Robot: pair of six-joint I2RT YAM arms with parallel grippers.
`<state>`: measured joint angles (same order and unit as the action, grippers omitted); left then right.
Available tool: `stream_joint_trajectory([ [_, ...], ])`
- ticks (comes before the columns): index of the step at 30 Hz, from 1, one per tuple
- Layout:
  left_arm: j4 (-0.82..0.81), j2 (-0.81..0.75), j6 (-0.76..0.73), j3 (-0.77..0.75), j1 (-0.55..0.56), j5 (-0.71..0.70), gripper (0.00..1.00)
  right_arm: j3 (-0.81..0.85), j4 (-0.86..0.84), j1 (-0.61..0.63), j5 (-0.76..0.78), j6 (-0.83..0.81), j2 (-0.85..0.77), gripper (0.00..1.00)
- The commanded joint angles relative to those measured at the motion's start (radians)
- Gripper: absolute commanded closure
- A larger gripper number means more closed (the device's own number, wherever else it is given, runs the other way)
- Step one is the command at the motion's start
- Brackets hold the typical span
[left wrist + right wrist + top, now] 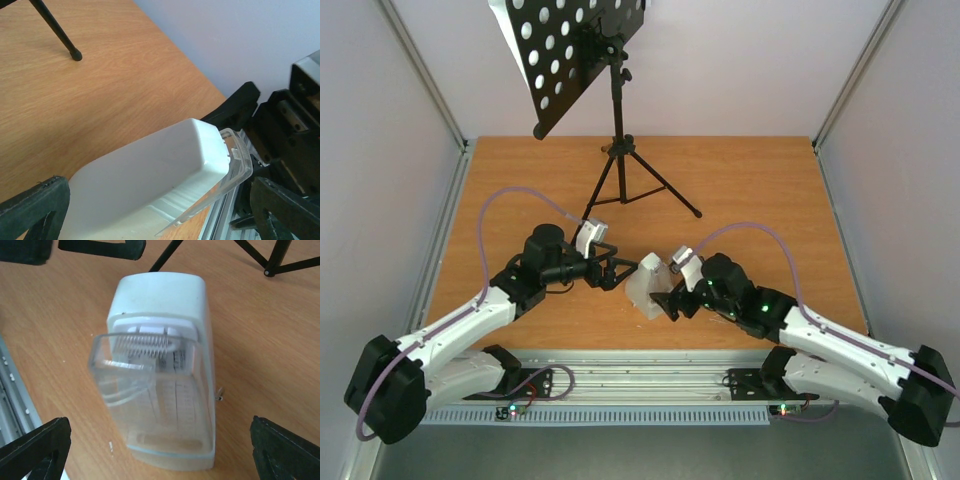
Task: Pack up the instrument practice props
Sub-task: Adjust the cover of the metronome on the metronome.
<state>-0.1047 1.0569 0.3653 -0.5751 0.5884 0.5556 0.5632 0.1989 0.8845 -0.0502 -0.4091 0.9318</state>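
The small white metronome point(648, 285) stands on the table between both grippers, and its clear front cover point(150, 405) sits crooked at the top. My left gripper point(620, 270) is open, with its fingers on either side of the metronome point(150, 180) from the left. My right gripper point(672, 292) is open too, and there are gaps between its fingers point(35, 450) and the metronome point(165, 315). The black music stand point(617, 110) stands at the back on its tripod. A white sheet point(508, 30) shows past the left edge of its holed desk point(570, 50).
The tripod legs point(660, 190) spread over the far middle of the wooden table point(770, 190). One leg foot point(75, 55) shows in the left wrist view. A metal rail point(650, 375) runs along the near edge, and walls close off the left and right sides.
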Motion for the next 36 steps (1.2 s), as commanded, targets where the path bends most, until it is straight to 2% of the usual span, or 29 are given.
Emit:
stream_joint_trajectory([
  [1,0.033,-0.037,-0.026,-0.052,-0.007,-0.019,0.01,0.011,0.146,-0.004,-0.025,0.028,-0.13,0.01],
  [6,0.141,-0.055,-0.043,-0.111,0.004,-0.057,0.01,0.024,0.221,-0.004,-0.047,0.082,-0.224,0.01],
  [9,0.23,-0.049,-0.07,-0.174,0.057,-0.127,0.01,0.044,0.252,-0.005,-0.032,0.124,-0.271,0.02],
  [11,0.306,-0.024,-0.109,-0.234,0.128,-0.205,0.01,0.084,0.304,-0.004,0.061,0.152,-0.287,0.01],
  [13,0.381,0.014,-0.146,-0.296,0.195,-0.293,0.01,0.148,0.376,-0.004,0.22,0.193,-0.286,0.02],
  [17,0.447,0.064,-0.167,-0.37,0.257,-0.431,0.01,0.253,0.543,-0.004,0.554,0.275,-0.251,0.01],
  [19,0.474,0.094,-0.174,-0.405,0.275,-0.473,0.01,0.278,0.597,-0.004,0.624,0.3,-0.221,0.02],
  [25,0.527,0.173,-0.178,-0.465,0.319,-0.484,0.01,0.27,0.632,-0.004,0.678,0.363,-0.222,0.02],
  [32,0.504,0.205,-0.162,-0.474,0.336,-0.418,0.01,0.249,0.669,-0.004,0.69,0.389,-0.239,0.02],
  [36,0.527,0.247,-0.168,-0.494,0.358,-0.448,0.01,0.241,0.678,-0.004,0.688,0.395,-0.254,0.02],
])
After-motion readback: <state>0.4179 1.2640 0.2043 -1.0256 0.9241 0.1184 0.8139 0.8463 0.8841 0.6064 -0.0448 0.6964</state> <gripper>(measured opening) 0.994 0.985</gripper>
